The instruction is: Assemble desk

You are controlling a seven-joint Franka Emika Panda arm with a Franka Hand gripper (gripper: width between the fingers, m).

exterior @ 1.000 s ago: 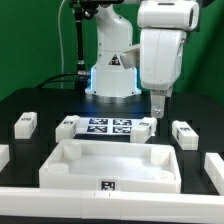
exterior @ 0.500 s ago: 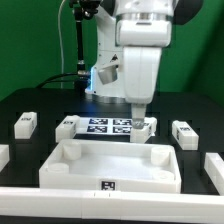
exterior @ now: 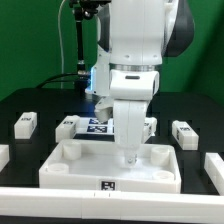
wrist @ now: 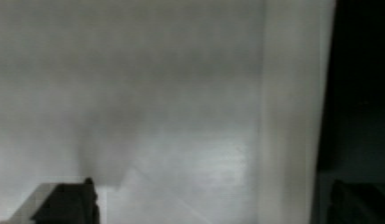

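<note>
We judge this to be the reach for the desk panel [exterior: 60, 168], which lies directly beneath our gripper [exterior: 128, 157]. The jaws stand wide apart and hold nothing. Next we must settle over a rim and close. Legs [exterior: 185, 132] lie in a row close behind the panel and the marker board [exterior: 98, 127] just behind. Nothing blocks us.
</note>
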